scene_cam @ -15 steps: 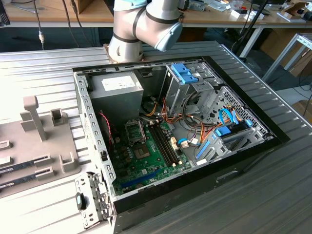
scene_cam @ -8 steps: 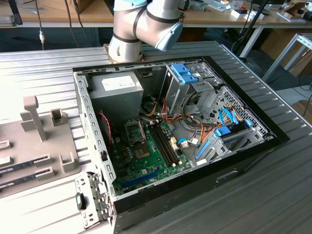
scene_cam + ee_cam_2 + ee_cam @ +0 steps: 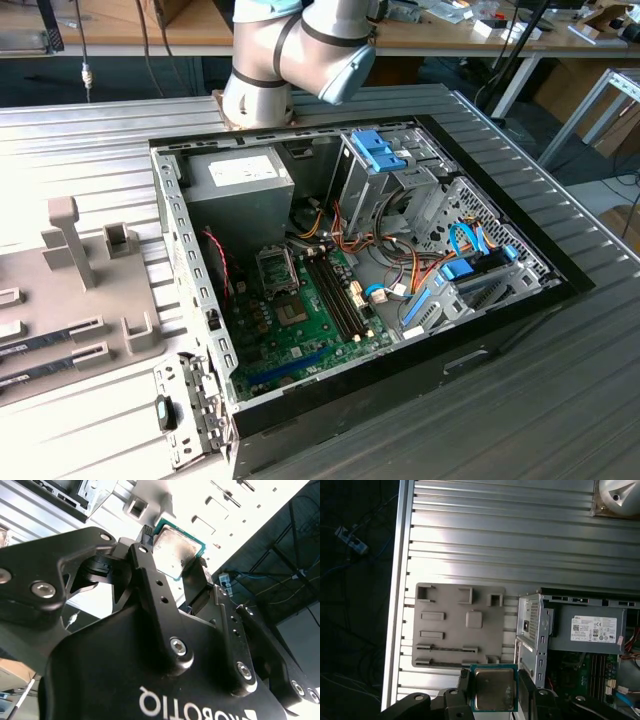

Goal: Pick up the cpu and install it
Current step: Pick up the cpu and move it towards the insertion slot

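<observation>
The cpu (image 3: 494,690) is a small flat square chip with a silvery metal top and a green edge. It is held between the black fingers of my gripper (image 3: 493,679), which is shut on it by two opposite sides, high above the grey fixture plate (image 3: 455,625) and the ribbed metal table. In the second wrist view the cpu (image 3: 176,550) sits between the two fingertips (image 3: 145,536) of the gripper (image 3: 172,550). In the exterior view the silvery metal socket frame (image 3: 275,268) lies on the green motherboard (image 3: 300,330) inside the open computer case.
The grey power supply box (image 3: 240,180) stands in the case's far corner, with drive cages (image 3: 385,165) and bundled cables (image 3: 400,270) at the exterior view's right. A dark square chip (image 3: 293,313) sits below the socket. The arm's base (image 3: 255,95) stands behind the case.
</observation>
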`<state>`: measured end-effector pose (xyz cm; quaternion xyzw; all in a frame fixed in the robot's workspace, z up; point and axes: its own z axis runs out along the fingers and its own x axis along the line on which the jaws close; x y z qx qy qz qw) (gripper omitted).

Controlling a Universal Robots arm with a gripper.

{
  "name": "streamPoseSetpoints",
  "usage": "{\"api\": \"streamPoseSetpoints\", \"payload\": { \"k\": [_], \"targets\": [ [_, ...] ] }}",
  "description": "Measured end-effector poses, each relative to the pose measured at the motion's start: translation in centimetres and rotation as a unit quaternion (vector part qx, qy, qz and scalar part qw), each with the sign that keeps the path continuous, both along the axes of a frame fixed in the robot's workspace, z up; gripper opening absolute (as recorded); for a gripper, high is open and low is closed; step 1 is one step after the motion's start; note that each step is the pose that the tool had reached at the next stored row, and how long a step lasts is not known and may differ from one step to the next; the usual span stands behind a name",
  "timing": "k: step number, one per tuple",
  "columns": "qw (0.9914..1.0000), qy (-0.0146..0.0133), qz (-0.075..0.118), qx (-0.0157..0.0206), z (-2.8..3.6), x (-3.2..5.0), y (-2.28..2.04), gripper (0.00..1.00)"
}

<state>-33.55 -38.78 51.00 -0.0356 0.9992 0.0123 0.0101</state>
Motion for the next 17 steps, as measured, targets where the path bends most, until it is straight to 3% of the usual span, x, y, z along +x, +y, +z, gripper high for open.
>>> {"api": "streamPoseSetpoints", "payload": {
  "k": [17],
  "targets": [
    [1.00000, 0.0001, 0.000, 0.0000, -0.03, 2.23, 0.00, 0.47]
  ]
}}
